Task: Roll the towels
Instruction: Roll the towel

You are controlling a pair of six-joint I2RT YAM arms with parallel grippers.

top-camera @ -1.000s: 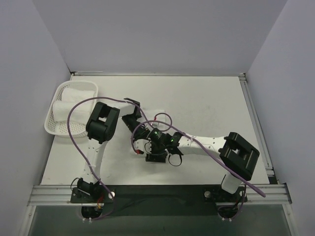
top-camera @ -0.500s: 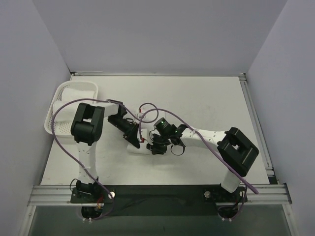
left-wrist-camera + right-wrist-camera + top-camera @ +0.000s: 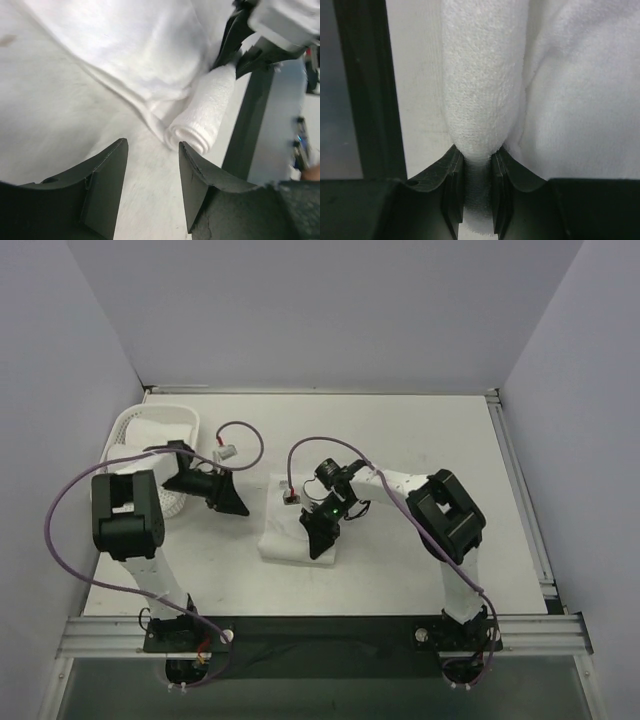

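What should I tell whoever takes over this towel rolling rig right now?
Left gripper: open, empty, between the basket and the towel.
Right gripper: shut on one end of the roll.
The towel lies on the table, one part rolled up, the rest flat.
Done: other towels sit in the basket.
Left: finish this roll.

Looks past spread, empty left claw (image 3: pixel 151 150) at half-rolled towel (image 3: pixel 207 112) on surface (image 3: pixel 145 210). Shows right claw (image 3: pixel 239 56) at roll's far end.
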